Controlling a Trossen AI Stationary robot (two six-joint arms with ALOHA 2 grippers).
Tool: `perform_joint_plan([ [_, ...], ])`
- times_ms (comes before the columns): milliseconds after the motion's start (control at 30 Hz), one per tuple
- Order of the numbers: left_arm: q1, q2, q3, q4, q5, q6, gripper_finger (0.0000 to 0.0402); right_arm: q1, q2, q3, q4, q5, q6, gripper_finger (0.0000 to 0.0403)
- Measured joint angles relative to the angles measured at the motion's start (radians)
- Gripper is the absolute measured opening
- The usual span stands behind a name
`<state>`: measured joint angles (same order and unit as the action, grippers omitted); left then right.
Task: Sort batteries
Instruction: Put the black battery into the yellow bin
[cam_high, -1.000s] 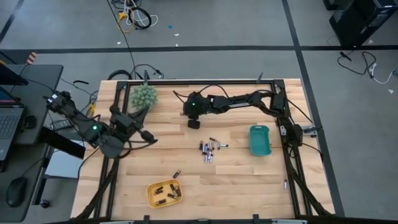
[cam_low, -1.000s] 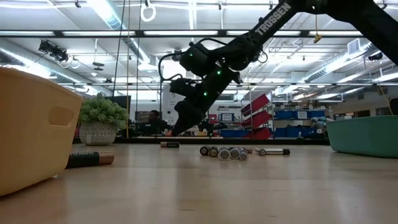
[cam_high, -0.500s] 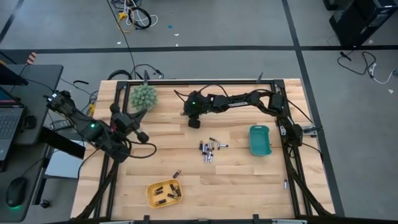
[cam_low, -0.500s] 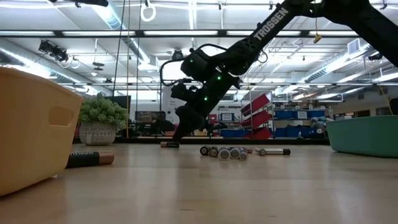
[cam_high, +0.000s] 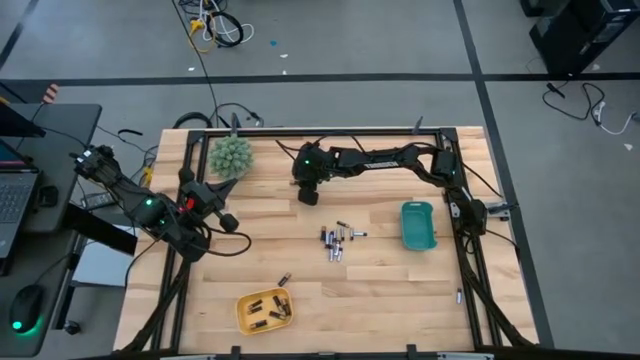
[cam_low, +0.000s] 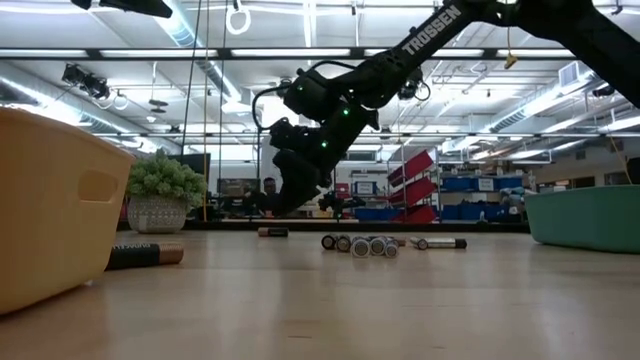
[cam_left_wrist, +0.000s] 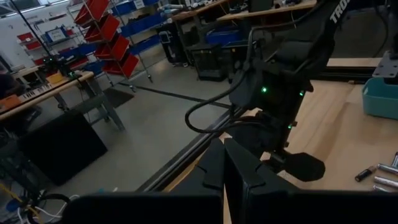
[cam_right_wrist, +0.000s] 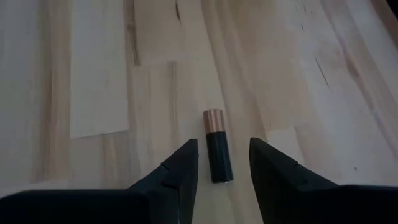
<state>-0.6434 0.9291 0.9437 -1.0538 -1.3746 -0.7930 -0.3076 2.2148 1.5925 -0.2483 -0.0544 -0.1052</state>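
A black battery with a copper end (cam_right_wrist: 217, 154) lies flat on the wooden table (cam_high: 400, 290), also seen in the low view as the lone battery (cam_low: 272, 232). My right gripper (cam_right_wrist: 222, 144) hovers open just above it, one finger on either side, touching nothing; in the high view the right gripper (cam_high: 308, 196) is at the table's far middle. A cluster of batteries (cam_high: 336, 241) lies mid-table. One battery (cam_high: 284, 279) lies beside the yellow tray (cam_high: 243, 312), which holds several. My left gripper (cam_high: 224, 215) waits shut at the left, raised.
A teal tray (cam_high: 417, 226) stands at the right. A spiky green ball (cam_high: 230, 155) sits at the far left corner. Black frame rails (cam_high: 330, 131) border the table. Bare wood lies between the cluster and the near edge.
My left gripper has drawn back a little toward the table's left edge, sunk slightly and turned at the wrist, staying shut. My right gripper has rolled a little above the lone battery, which has not moved.
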Motion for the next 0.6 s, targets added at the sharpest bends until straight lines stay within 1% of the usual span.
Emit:
perform_joint_plan([
  [133,0.000,0.000,0.000,0.000,0.000,0.001,0.0000,0.004,0.029,0.031,-0.038,0.022,0.000,0.0130],
  [200,0.000,0.001,0.000,0.003,0.006,0.001,0.0000,0.006,0.047,0.076,-0.068,0.050,-0.003,0.0129],
  [300,0.000,0.003,0.000,0.003,0.012,0.000,0.0000,0.016,0.097,0.169,-0.163,0.095,-0.008,0.0129],
  [400,0.000,0.010,0.000,0.004,0.027,-0.001,0.0000,0.023,0.157,0.275,-0.303,0.137,-0.020,0.0130],
  [533,0.000,0.018,0.000,0.006,0.042,-0.001,0.0000,0.025,0.208,0.398,-0.441,0.143,-0.028,0.0129],
  [600,0.000,0.022,0.000,0.005,0.045,-0.001,0.0000,0.024,0.225,0.435,-0.484,0.128,-0.034,0.0129],
])
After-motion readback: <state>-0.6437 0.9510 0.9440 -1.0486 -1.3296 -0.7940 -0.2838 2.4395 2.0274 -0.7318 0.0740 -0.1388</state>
